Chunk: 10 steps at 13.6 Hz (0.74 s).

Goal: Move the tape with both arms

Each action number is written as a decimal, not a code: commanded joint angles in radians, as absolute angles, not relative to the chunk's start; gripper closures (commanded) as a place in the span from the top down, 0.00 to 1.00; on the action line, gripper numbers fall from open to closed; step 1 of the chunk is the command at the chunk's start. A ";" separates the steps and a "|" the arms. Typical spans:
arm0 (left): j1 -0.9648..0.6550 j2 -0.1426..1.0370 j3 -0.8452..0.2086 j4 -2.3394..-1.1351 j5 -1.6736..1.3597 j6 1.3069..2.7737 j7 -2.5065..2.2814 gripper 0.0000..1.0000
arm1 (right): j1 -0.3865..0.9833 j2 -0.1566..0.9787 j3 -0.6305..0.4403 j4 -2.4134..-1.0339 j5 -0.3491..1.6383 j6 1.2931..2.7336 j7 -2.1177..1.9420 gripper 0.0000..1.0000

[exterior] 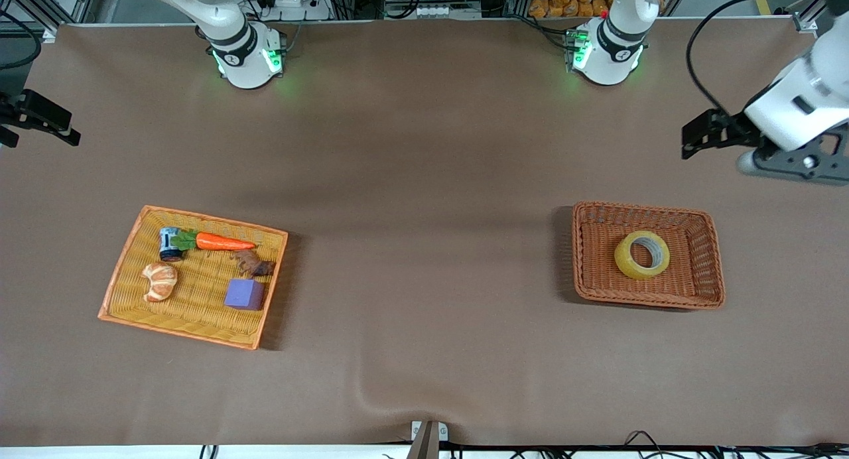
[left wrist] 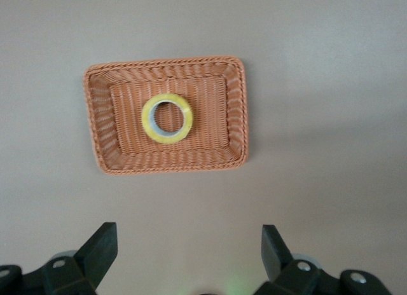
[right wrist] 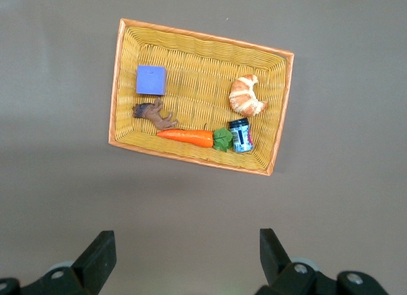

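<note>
The right gripper [exterior: 40, 124] is seen at the front view's 9 o'clock edge, over bare table — its fingers [right wrist: 95, 260] spread wide, nothing held. At about 8 o'clock the yellow tray [exterior: 126, 260] is set, holding a can [exterior: 170, 243], carrot [exterior: 222, 241], croissant [exterior: 160, 280], brown piece [exterior: 253, 264] and cube [exterior: 244, 294]. At 4 o'clock the tape [exterior: 641, 255] lies flat in the brown basket [exterior: 696, 293]. At 3 o'clock the left gripper [exterior: 713, 132] is held above the table — fingers [left wrist: 98, 253] wide apart, empty.
</note>
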State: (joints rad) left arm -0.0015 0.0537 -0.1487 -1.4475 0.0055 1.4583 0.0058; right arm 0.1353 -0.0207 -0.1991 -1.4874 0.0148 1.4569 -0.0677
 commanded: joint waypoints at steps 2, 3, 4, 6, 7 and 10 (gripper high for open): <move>-0.040 -0.023 -0.066 -1.505 0.000 1.459 0.029 1.00 | 0.129 -0.025 -0.202 -1.477 0.018 1.443 -0.078 1.00; -0.063 -0.023 -0.023 -1.506 0.000 1.460 0.029 1.00 | 0.129 -0.025 -0.202 -1.477 0.018 1.443 -0.078 1.00; -0.077 -0.023 0.004 -1.512 0.000 1.463 0.029 1.00 | 0.127 -0.025 -0.202 -1.477 0.018 1.442 -0.078 1.00; -0.075 -0.037 0.008 -1.578 -0.002 1.527 0.028 1.00 | 0.129 -0.025 -0.202 -1.477 0.021 1.443 -0.077 1.00; -0.077 -0.046 0.009 -1.595 -0.002 1.542 0.028 1.00 | 0.129 -0.023 -0.202 -1.477 0.021 1.445 -0.077 1.00; -0.077 -0.038 0.008 -1.589 -0.002 1.540 0.012 1.00 | 0.127 -0.025 -0.202 -1.477 0.023 1.443 -0.078 1.00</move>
State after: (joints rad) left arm -0.0638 -0.0060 -0.0046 -1.5601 0.0055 1.5270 0.0140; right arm 0.1345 -0.0207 -0.2040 -1.4872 0.0148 1.4567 -0.0677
